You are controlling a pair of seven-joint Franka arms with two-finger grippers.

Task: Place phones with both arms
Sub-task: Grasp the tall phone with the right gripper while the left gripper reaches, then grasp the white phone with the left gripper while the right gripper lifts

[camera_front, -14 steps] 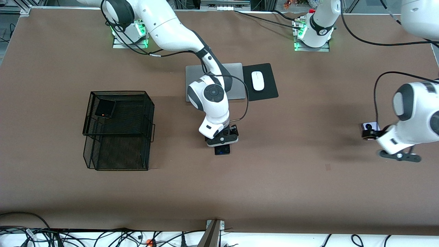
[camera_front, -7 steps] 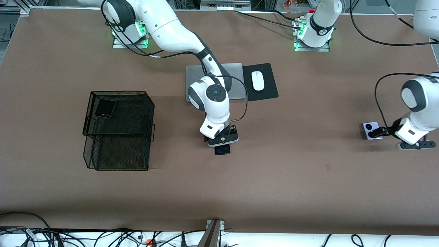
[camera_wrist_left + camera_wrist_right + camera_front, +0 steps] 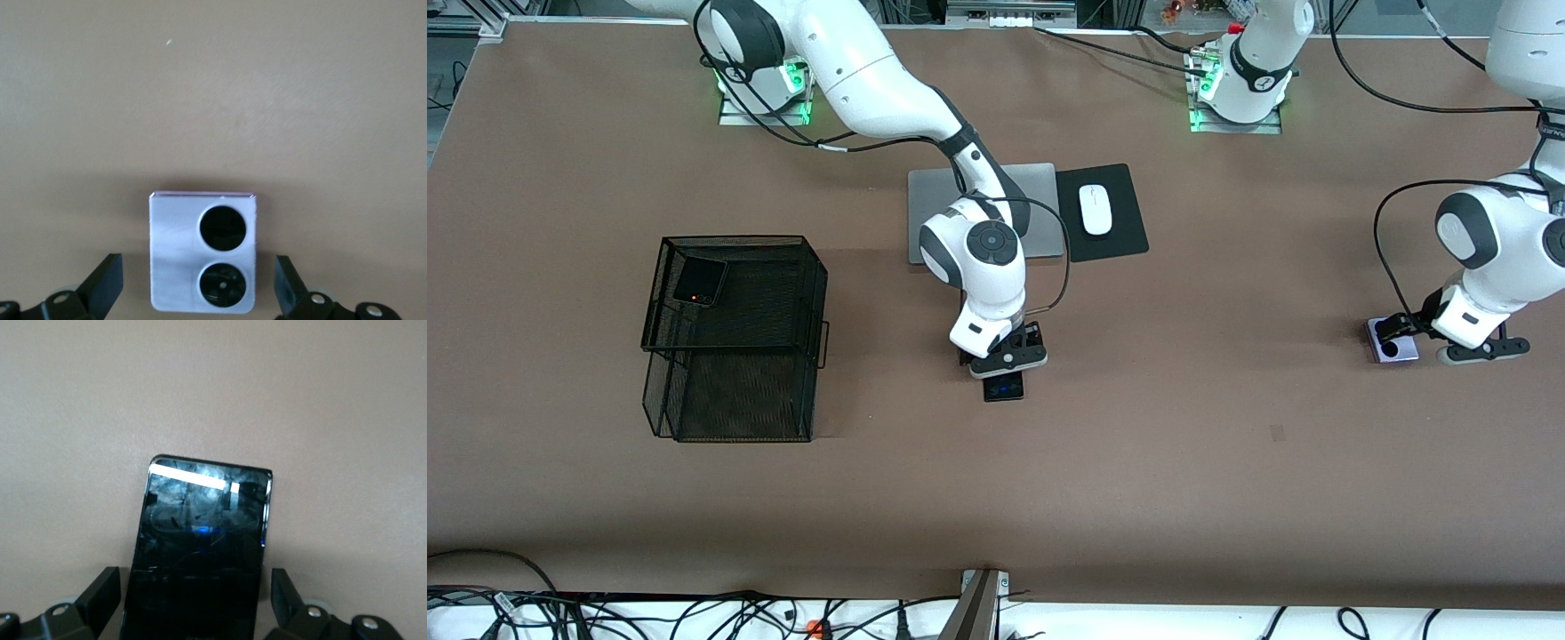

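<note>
Brown counter [image 3: 1138, 462], right hand [image 3: 1007, 363] spread over long black slab phone [image 3: 1004, 388] mid-counter, left hand [image 3: 1405, 333] spread astride lilac-white squarish phone [image 3: 202, 252] at left arm's end, black flip phone [image 3: 699, 281] atop black wire-mesh basket [image 3: 734, 373].

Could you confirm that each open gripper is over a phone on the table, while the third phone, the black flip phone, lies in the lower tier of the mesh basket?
Not quite: the front view shows the black flip phone on the upper tier of the mesh basket, not the lower. The rest holds: the open left gripper is over the lilac-white phone, the open right gripper over the black slab phone.
</note>
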